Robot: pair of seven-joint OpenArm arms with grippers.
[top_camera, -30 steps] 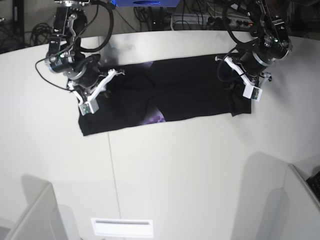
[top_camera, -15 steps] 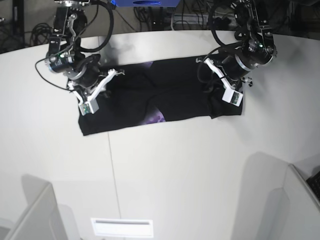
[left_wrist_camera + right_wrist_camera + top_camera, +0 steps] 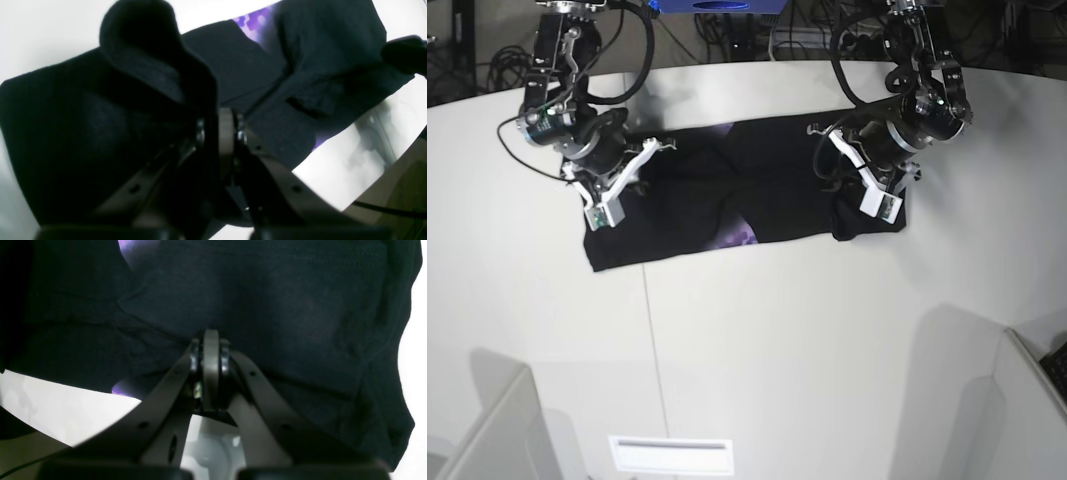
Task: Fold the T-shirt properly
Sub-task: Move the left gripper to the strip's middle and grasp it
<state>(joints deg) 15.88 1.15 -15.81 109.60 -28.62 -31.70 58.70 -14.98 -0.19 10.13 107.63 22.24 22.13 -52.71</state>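
Cloth this soft sags and creases, so we judge hems and folded edges the best holds. The T-shirt (image 3: 757,190) lies across the far side of the white desk (image 3: 777,350). Our left gripper (image 3: 218,116) has its jaws clamped on a raised fold; our right gripper (image 3: 210,350) sits clenched against the fabric. Cables clutter the room behind.

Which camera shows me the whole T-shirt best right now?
The base view: the T-shirt lies there end to end on the table. The left wrist view shows a raised fold and only part of the shirt around it; the right wrist view shows only dark cloth around the shut hand.
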